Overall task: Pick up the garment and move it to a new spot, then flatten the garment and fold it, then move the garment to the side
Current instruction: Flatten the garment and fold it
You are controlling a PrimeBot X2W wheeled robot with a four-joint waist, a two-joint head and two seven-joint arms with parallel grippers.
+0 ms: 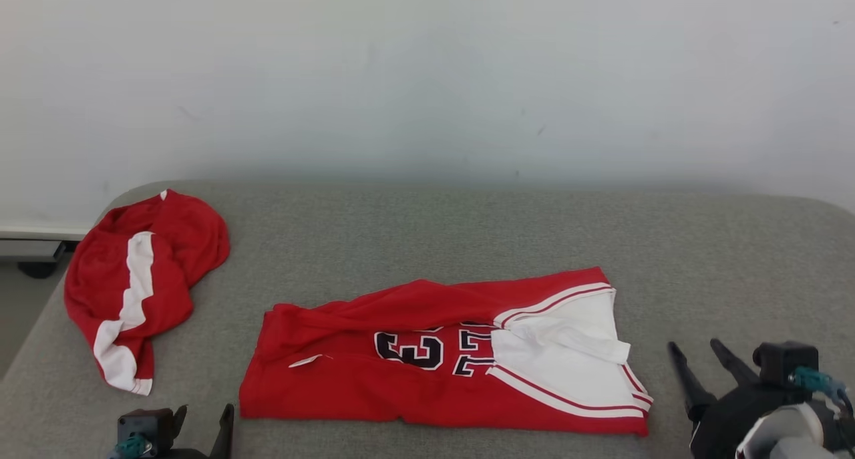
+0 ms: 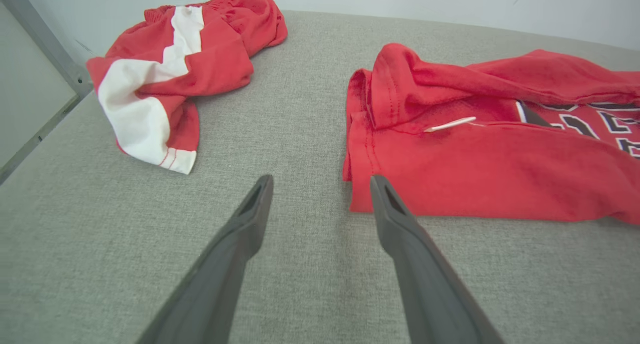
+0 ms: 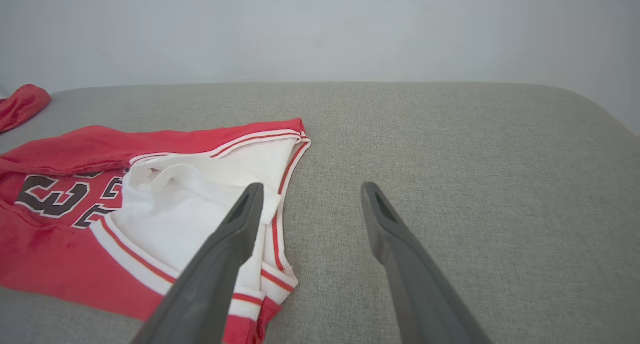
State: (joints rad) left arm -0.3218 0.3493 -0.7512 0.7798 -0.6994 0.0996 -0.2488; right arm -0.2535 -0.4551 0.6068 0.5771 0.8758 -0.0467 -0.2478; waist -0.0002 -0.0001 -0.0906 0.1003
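The garment (image 1: 374, 379), a red jersey with dark numbers and a white, red-striped end, lies partly folded and wrinkled at the front middle of the grey cushion (image 1: 467, 232). My left gripper (image 1: 204, 415) is open just off its left near corner. In the left wrist view the left gripper (image 2: 321, 180) has its right finger beside the garment's (image 2: 475, 184) corner, with nothing between the fingers. My right gripper (image 1: 693, 345) is open to the right of the white end. In the right wrist view the right gripper (image 3: 312, 186) has its left finger over the garment's (image 3: 50, 264) white edge; contact is unclear.
Crumpled red shorts with a white stripe (image 1: 167, 245) lie at the cushion's far left, also seen as the shorts (image 2: 215, 68) ahead of the left gripper. A pale wall (image 1: 427, 78) rises behind. The cushion's left edge drops beside a metal frame (image 1: 33, 252). Bare cushion stretches right of the garment.
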